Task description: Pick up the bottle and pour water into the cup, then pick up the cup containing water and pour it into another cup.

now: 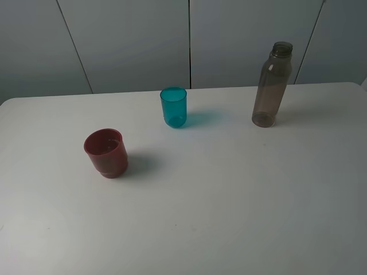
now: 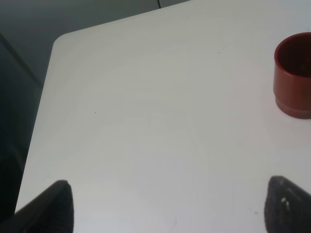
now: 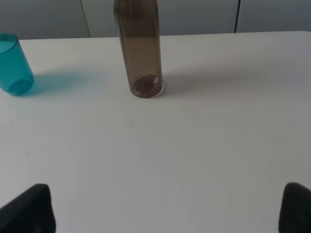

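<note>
While upright, bottle [image 1: 272, 83] smoky grey-brown, translucent, slim, uncapped

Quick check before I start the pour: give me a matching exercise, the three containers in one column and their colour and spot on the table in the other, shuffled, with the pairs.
Things:
1. bottle
2. cup
3. red cup

Descriptions:
A. teal-blue, standing mid-table toward the far edge
B. dark red, nearest the camera, on the left in the high view
C. smoky grey-brown, uncapped, tallest, on the right in the high view

Pairs: 1-C, 2-A, 3-B
</note>
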You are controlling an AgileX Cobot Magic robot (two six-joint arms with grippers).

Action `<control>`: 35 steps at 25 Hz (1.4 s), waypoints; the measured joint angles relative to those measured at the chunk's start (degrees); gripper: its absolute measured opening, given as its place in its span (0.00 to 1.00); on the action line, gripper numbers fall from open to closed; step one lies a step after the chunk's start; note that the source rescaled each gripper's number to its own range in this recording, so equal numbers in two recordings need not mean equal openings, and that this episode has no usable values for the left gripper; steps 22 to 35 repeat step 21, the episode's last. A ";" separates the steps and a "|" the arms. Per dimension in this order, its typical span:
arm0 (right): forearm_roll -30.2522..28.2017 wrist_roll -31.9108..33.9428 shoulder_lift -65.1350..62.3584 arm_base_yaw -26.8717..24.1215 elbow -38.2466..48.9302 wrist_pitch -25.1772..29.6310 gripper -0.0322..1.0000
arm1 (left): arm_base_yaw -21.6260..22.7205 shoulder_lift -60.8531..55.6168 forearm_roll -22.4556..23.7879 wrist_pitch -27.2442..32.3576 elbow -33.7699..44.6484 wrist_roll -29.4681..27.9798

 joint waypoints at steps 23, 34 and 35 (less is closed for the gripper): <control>0.00 0.10 0.00 0.00 0.00 0.00 1.00 | 0.00 0.00 0.00 0.00 0.00 0.21; 0.00 0.10 0.00 0.00 0.00 0.00 1.00 | 0.00 0.00 0.00 0.00 0.00 0.21; 0.00 0.10 0.00 0.00 0.00 0.00 1.00 | 0.00 0.00 0.00 0.00 0.00 0.21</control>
